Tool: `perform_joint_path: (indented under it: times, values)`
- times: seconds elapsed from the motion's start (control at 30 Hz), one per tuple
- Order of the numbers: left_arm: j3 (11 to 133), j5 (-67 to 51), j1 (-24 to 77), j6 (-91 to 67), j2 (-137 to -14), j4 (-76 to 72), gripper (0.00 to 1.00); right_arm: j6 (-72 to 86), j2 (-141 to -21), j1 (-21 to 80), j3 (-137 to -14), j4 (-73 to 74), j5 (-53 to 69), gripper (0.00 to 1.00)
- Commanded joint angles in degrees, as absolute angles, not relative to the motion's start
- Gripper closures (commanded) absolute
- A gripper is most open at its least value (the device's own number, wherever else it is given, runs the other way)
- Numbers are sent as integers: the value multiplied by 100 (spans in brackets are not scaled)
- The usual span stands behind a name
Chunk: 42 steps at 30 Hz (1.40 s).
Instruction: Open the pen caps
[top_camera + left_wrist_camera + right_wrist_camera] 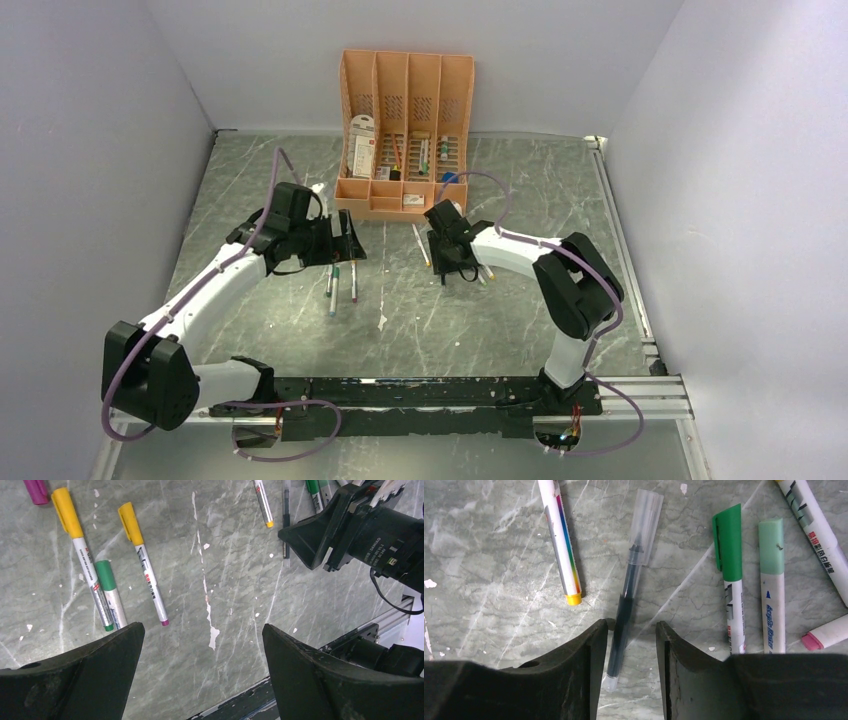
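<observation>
Two jaws of my right gripper (631, 630) straddle the clear-capped pen (629, 587), cap (646, 520) at 1 o'clock, not yet clamped; I centre it before squeezing. Left gripper (202, 630) gapes wide.

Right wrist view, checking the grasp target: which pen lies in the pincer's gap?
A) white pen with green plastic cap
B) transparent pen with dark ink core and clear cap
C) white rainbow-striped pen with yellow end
B: the transparent pen with dark ink core and clear cap runs down into the gap between the fingers of the right pincer.
</observation>
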State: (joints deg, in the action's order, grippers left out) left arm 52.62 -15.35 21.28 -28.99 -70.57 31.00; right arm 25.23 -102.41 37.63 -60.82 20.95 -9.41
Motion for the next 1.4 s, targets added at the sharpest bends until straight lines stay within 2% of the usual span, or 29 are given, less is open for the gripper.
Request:
perform_joint_path:
  times: [0.0,0.13,0.43,0.67,0.9,1.1,1.2,1.37]
  values:
    - [5203,-1864,2179,-3087,-7178,2781,0,2646,-10351,3851,-6035,2172,-1207,61]
    - [5242,-2003,2188,-3235,-7237,2588,0,2636,-10406,3884,-6001,2231,-1302,68]
    - [5098,-2885,2188,-3879,-7331,1625,0,2599,-10092,3889,-5591,2032,-922,100]
    - [4465,-3365,2205,-4326,-7139,367,0,2370,-9066,3671,-5486,2084,-232,100]
    - [4287,-4297,2400,-4967,-6778,-1096,0,2349,-7492,3385,-5245,1858,1859,100]
    - [4047,-3993,2812,-5475,-6084,-2007,0,3284,-6403,3386,-4590,545,3681,100]
    - [3784,-3761,2984,-5649,-5919,-2457,0,3947,-6072,3452,-4178,-311,3989,100]
    - [3704,-3580,3225,-5711,-6146,-2861,0,4594,-5972,3783,-3807,-1133,3683,100]
